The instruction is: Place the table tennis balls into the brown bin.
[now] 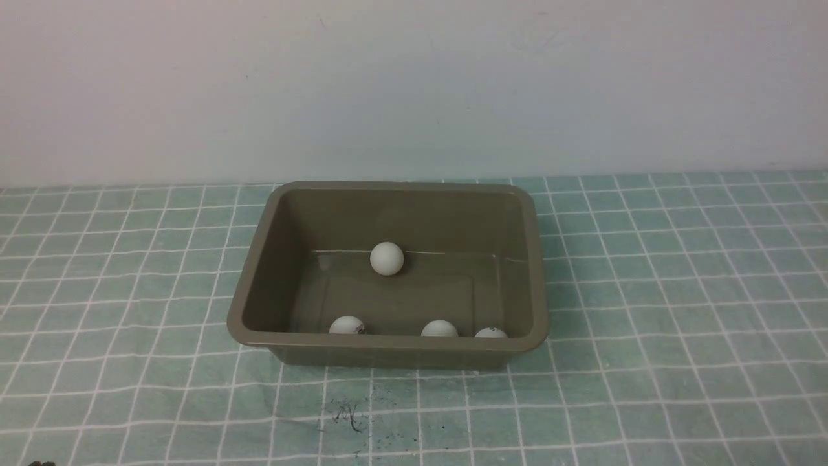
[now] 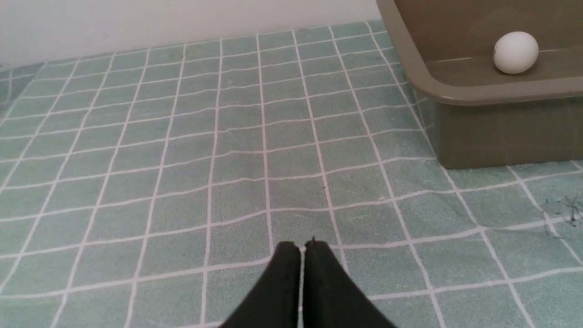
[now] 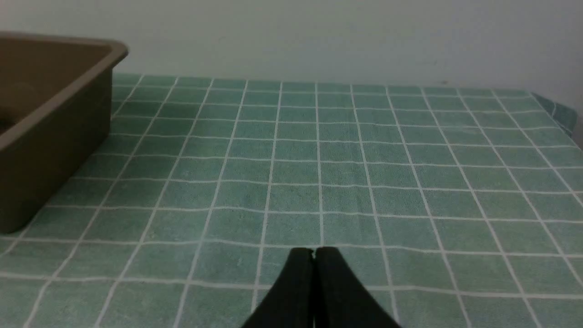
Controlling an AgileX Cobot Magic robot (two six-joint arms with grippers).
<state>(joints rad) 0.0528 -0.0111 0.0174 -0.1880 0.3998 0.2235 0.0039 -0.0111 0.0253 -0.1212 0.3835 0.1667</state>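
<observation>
The brown bin (image 1: 252,272) stands in the middle of the table. Several white table tennis balls lie inside it: one by the far wall (image 1: 387,258), and three along the near wall (image 1: 347,325), (image 1: 439,329), (image 1: 491,332), partly hidden by the rim. The left wrist view catches a corner of the bin (image 2: 473,95) with one ball (image 2: 515,52) inside. My left gripper (image 2: 302,246) is shut and empty, low over the cloth, well short of the bin. My right gripper (image 3: 314,251) is likewise shut and empty, with the bin (image 3: 54,136) off to its side. Neither gripper appears in the front view.
A green cloth with a white grid (image 1: 679,291) covers the table up to a pale wall (image 1: 414,84). A small dark scribble (image 1: 346,414) marks the cloth in front of the bin. The cloth's far right corner (image 3: 558,111) drops off the table edge.
</observation>
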